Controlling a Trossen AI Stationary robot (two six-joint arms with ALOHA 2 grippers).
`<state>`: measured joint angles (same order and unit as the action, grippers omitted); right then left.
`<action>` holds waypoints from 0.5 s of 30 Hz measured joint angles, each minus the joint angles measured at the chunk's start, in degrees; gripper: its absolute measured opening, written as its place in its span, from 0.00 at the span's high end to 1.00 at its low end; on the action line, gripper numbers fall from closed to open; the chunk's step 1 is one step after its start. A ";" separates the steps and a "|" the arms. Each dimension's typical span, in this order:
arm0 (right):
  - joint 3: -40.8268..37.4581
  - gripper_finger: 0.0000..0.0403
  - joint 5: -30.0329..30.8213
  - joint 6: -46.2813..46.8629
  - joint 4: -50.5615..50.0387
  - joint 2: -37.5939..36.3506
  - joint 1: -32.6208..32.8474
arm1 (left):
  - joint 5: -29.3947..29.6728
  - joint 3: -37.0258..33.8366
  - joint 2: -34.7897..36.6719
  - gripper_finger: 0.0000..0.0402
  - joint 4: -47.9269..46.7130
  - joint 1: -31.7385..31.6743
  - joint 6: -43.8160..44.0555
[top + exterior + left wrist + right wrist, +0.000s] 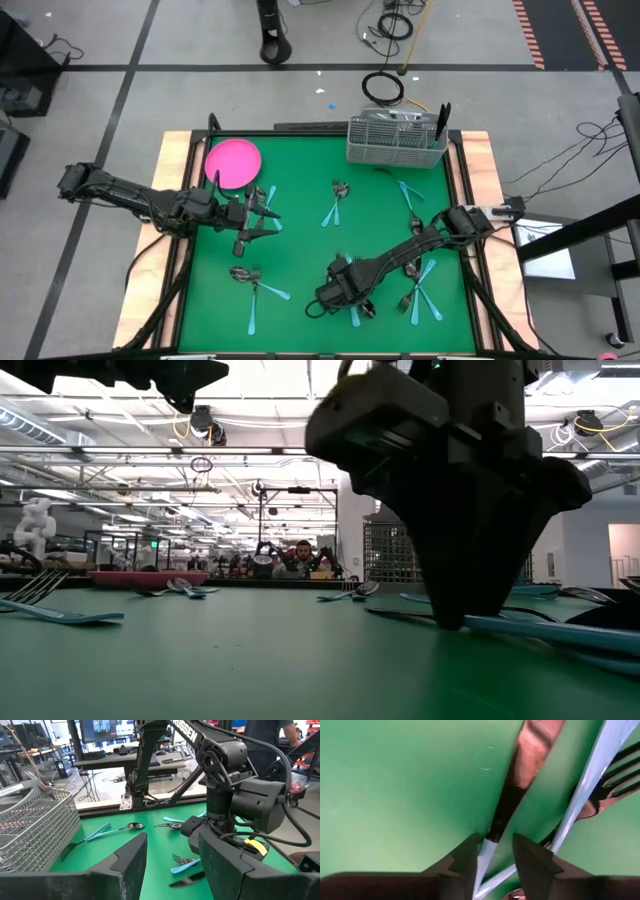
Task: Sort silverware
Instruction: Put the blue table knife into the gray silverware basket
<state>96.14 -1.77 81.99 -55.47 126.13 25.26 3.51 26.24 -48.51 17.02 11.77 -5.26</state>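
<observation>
Forks, spoons and knives with light-blue handles lie scattered on the green mat. My right gripper points down at the near middle of the mat, its fingers low on either side of a knife. They straddle it where the dark blade meets the blue handle, with a gap still showing. The knife lies flat, its handle across another blue handle. My left gripper hangs level over the mat's left part, open, with nothing between its fingers.
A wire-mesh caddy stands at the far right and a pink plate at the far left. More silverware lies at the mat's middle, near left and near right. A wooden rim borders the mat.
</observation>
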 joint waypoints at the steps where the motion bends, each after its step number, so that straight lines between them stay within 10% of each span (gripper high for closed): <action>1: 0.00 0.77 0.10 -0.02 0.00 0.14 0.02 | 0.00 0.00 0.00 0.55 -0.02 0.00 -0.01; 7: 0.00 0.97 1.70 -0.96 0.49 0.35 0.47 | 0.00 0.00 0.00 0.55 -0.02 0.00 0.00; 15: -0.01 0.99 3.55 -1.68 1.48 -0.16 1.03 | 0.00 0.00 0.00 0.55 -0.07 -0.01 -0.02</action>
<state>96.13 1.78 80.31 -53.99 125.97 26.28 3.51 26.24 -48.51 16.94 11.76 -5.28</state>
